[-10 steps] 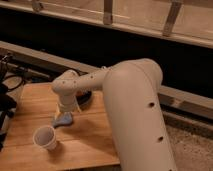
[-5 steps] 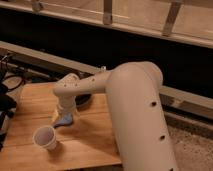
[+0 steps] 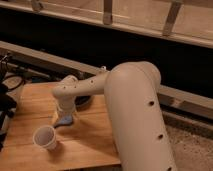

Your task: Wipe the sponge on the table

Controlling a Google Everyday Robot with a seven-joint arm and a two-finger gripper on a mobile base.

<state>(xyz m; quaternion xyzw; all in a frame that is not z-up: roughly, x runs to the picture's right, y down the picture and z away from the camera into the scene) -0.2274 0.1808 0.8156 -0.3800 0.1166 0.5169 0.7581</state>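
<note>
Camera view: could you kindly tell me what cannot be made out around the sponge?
In the camera view:
The gripper, over the sponge, is not hidden by the arm.
Of the sponge, a large blue part shows beneath the gripper.
The dark object behind the arm is largely covered and cannot be identified.
The table is cut off by the bottom edge.
</note>
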